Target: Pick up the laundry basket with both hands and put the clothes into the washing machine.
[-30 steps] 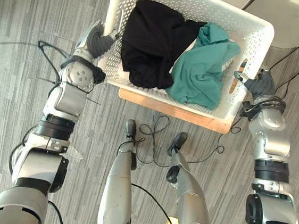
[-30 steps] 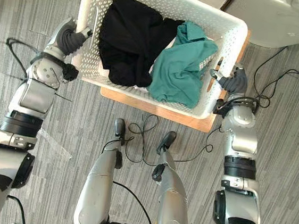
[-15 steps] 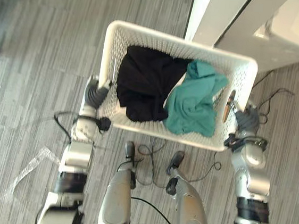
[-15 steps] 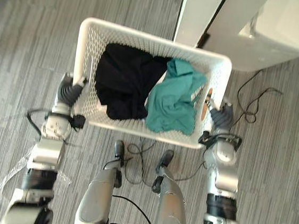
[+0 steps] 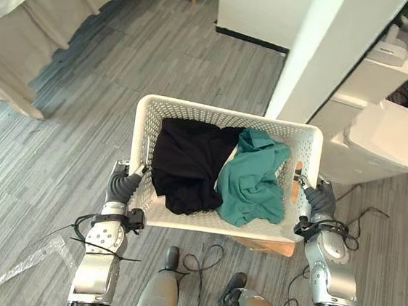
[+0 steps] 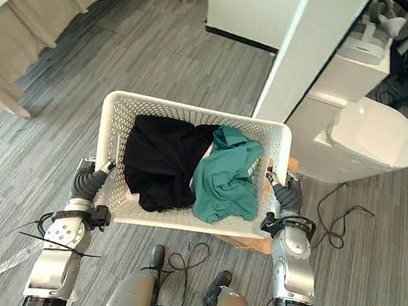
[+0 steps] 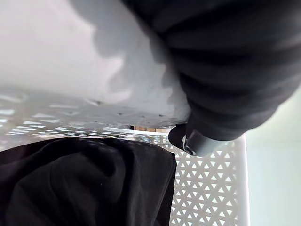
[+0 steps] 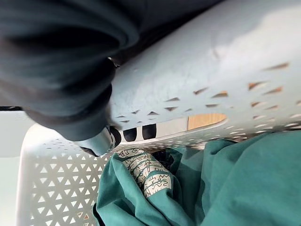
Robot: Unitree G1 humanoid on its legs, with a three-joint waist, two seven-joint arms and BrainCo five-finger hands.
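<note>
Since the earlier frames the whole view has pulled back and turned up toward the room, so the camera has moved. The laundry basket (image 5: 215,115) is between the two hands as before, with the same clothes inside.

The white perforated basket is in the middle of the scene, over the grey plank floor (image 5: 65,153). A black garment (image 5: 184,165) fills its left half and a teal garment (image 5: 253,184) fills its right half; the two touch in the middle. In the right wrist view a small patterned white and green cloth (image 8: 146,172) lies among the teal folds.

The left hand (image 5: 122,184) is at the left short side of the basket, with its fingers bent over the rim and gripping it. The right hand (image 5: 321,198) is at the right short side, with its fingers hooked into the handle slot of the wall and closed on it.

A corner of a wooden bench (image 5: 267,245) shows under the near right corner of the basket; I cannot tell if the basket touches it. On the far right a white machine (image 5: 380,142) with a rounded top stands on the floor, next to a tall white partition (image 5: 324,56). A bed (image 5: 27,25) with a beige skirt is at the far left.
</note>
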